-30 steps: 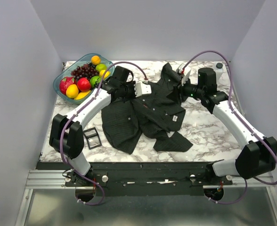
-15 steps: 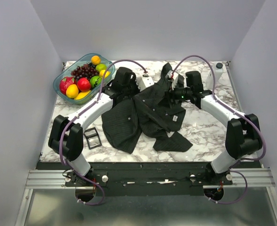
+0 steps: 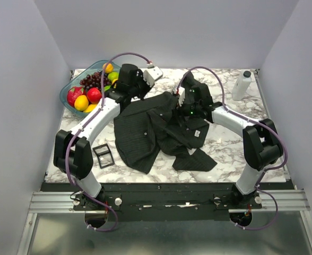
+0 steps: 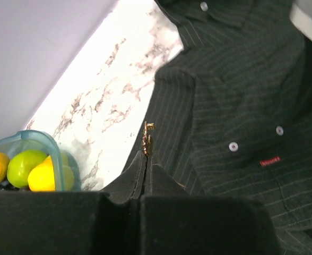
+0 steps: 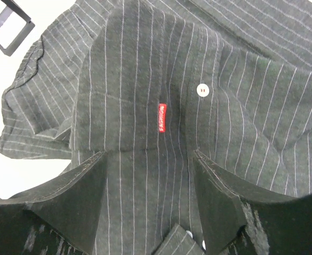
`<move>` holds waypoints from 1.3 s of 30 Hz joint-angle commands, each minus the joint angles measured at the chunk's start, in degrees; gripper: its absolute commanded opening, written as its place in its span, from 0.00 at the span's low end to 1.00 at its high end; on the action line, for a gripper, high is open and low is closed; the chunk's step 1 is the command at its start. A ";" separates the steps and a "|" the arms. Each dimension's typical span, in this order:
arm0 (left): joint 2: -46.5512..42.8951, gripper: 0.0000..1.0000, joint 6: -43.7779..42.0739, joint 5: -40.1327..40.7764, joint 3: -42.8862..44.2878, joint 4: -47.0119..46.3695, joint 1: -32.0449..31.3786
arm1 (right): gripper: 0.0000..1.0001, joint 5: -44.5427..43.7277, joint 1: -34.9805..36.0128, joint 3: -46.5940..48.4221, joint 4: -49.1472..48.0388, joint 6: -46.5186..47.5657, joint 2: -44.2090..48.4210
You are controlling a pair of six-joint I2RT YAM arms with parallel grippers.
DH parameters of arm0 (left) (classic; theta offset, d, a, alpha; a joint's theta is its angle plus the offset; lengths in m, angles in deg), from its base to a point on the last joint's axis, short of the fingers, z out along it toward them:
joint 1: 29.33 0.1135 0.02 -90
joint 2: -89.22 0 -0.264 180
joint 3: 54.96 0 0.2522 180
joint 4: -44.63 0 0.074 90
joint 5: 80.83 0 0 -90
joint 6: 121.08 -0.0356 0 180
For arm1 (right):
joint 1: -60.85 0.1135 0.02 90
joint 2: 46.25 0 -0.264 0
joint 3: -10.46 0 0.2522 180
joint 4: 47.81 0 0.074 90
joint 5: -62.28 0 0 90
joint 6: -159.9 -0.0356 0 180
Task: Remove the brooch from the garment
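The garment (image 3: 150, 127) is a black pinstriped shirt spread over the middle of the marble table. In the left wrist view my left gripper (image 4: 146, 155) is shut on the brooch (image 4: 148, 139), a tiny gold pin sticking out past the fingertips. It hangs above the garment's (image 4: 241, 101) left edge and the bare marble. From above, the left gripper (image 3: 155, 71) is raised at the back, left of the collar. My right gripper (image 3: 181, 100) stands open just over the garment's (image 5: 145, 79) chest, with a red tag (image 5: 162, 117) and a white button (image 5: 202, 90) ahead of the right gripper (image 5: 148, 156).
A blue bowl of fruit (image 3: 66, 98) sits at the back left, and its rim (image 4: 34, 139) shows close under the left wrist. A white bottle (image 3: 241, 85) stands at the back right. A black buckle frame (image 3: 103, 155) lies at the front left of the shirt.
The left arm has pulled back and up from the shirt toward the back left, its jaws still shut. The right arm has swung left over the shirt and its jaws have spread wider.
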 commanded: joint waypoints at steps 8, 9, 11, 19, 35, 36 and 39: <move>0.20 0.00 26.42 -34.78 10.67 -9.23 5.57 | 0.72 -6.38 0.27 -6.49 -3.76 2.46 13.17; 0.73 0.00 28.80 -36.63 11.38 -10.82 5.57 | 0.72 -6.56 0.27 -6.05 -3.49 2.47 14.32; 2.40 0.00 37.41 -40.32 12.79 -16.08 5.66 | 0.72 -7.08 0.27 -4.56 -2.26 1.94 16.96; 3.20 0.00 48.42 -46.13 12.35 -26.66 6.19 | 0.71 -8.49 -0.87 6.94 -1.55 -4.12 18.46; 3.81 0.00 51.93 -56.68 15.69 -31.40 6.19 | 0.68 -2.53 -1.57 18.74 -10.96 -5.28 13.54; 4.07 0.00 52.55 -56.86 15.78 -31.93 6.19 | 0.67 -1.21 -1.57 19.09 -11.13 -5.36 13.36; 4.07 0.00 54.57 -57.30 15.78 -34.21 6.19 | 0.64 3.10 -1.57 20.14 -11.14 -6.67 12.22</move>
